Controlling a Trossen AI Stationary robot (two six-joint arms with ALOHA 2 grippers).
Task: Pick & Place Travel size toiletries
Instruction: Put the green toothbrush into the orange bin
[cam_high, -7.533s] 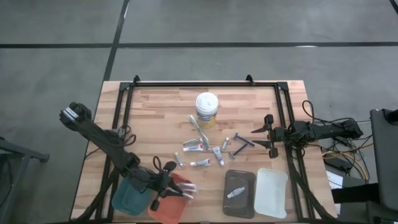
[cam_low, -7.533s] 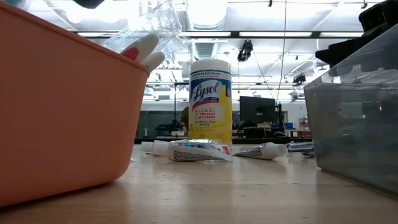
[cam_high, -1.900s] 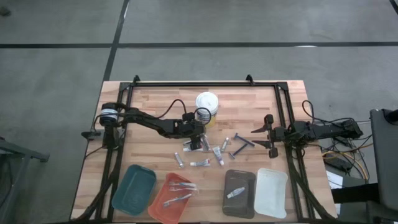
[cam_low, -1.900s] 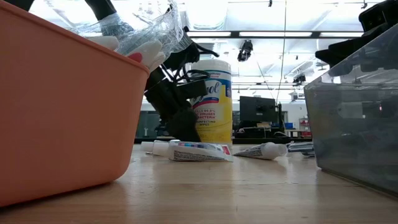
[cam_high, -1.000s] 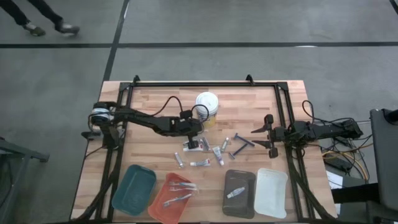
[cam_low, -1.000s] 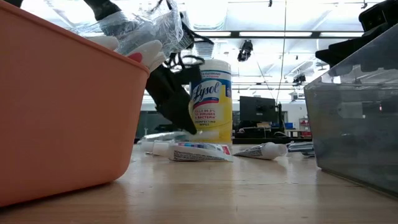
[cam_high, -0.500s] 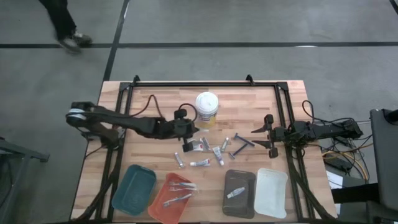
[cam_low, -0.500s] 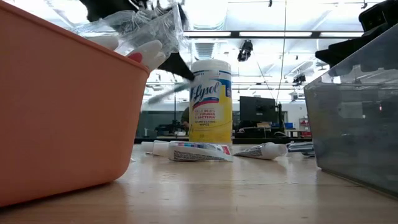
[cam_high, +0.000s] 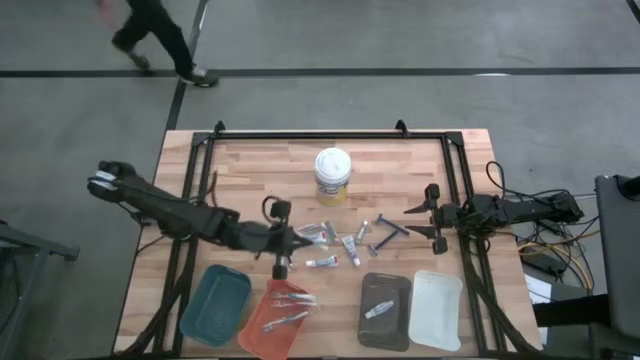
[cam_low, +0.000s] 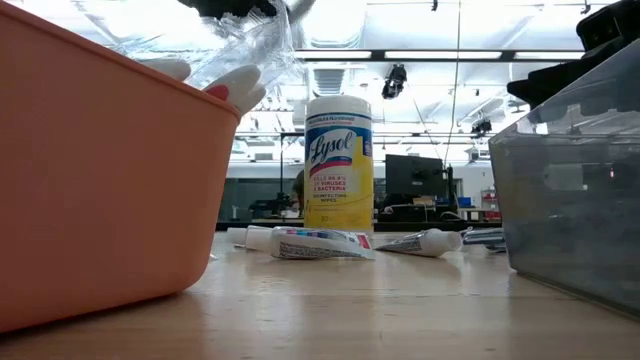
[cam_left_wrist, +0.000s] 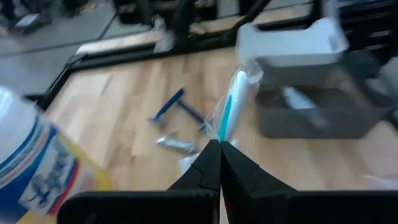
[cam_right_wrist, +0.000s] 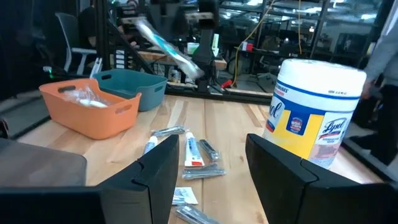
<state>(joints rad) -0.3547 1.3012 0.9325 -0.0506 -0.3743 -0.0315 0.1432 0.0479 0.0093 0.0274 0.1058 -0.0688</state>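
Note:
My left gripper (cam_high: 289, 241) hangs above the table's middle, just beyond the orange tray (cam_high: 279, 317), shut on a teal-handled toothbrush (cam_left_wrist: 234, 99) in a clear wrapper; the right wrist view shows this toothbrush (cam_right_wrist: 166, 46) in the air. Small tubes (cam_high: 322, 262) and two blue razors (cam_high: 391, 228) lie flat on the wood. More wrapped toothbrushes (cam_low: 229, 72) lie in the orange tray, their ends sticking above its rim. My right gripper (cam_high: 427, 216) rests open at the table's right side, holding nothing. My left gripper pinches one end of the wrapped toothbrush (cam_left_wrist: 219, 138) between its two fingertips. The toothbrush sticks out ahead of the fingers in line with them, slanting upward. It is lifted clear of the table.
A white-lidded tub (cam_high: 332, 175) stands at the far middle. Along the near edge stand a teal tray (cam_high: 216, 305), a dark grey tray (cam_high: 385, 310) with a tube in it, and a white tray (cam_high: 436, 309). A person walks on the floor beyond the table (cam_high: 155, 30).
My left gripper, staying shut, has risen and swung from beside the tub toward the table's near edge and the orange tray. The toothbrush has come up with it, lifted clear of the table.

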